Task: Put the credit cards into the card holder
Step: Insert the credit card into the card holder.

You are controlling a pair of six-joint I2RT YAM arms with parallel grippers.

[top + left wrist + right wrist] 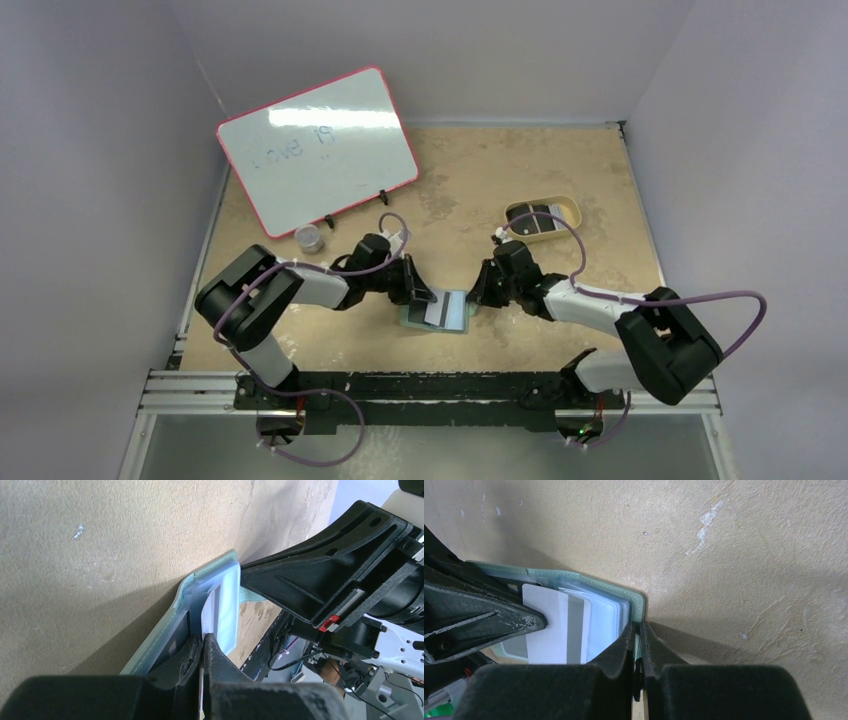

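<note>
The card holder (458,318) lies open on the table between both arms, grey-green outside (574,575) with pale blue pockets (604,620). My left gripper (428,297) is shut on a white credit card (212,611) with a grey stripe (574,625). The card's far end lies over the holder's blue pockets. My right gripper (638,626) is shut on the holder's right edge, pinning it at the table. Further cards (535,222) lie in the tan tray at the back right.
The tan rounded tray (572,212) stands behind the right arm. A pink-framed whiteboard (315,150) leans at the back left, with a small clear jar (310,238) in front of it. The two grippers are close together over the holder.
</note>
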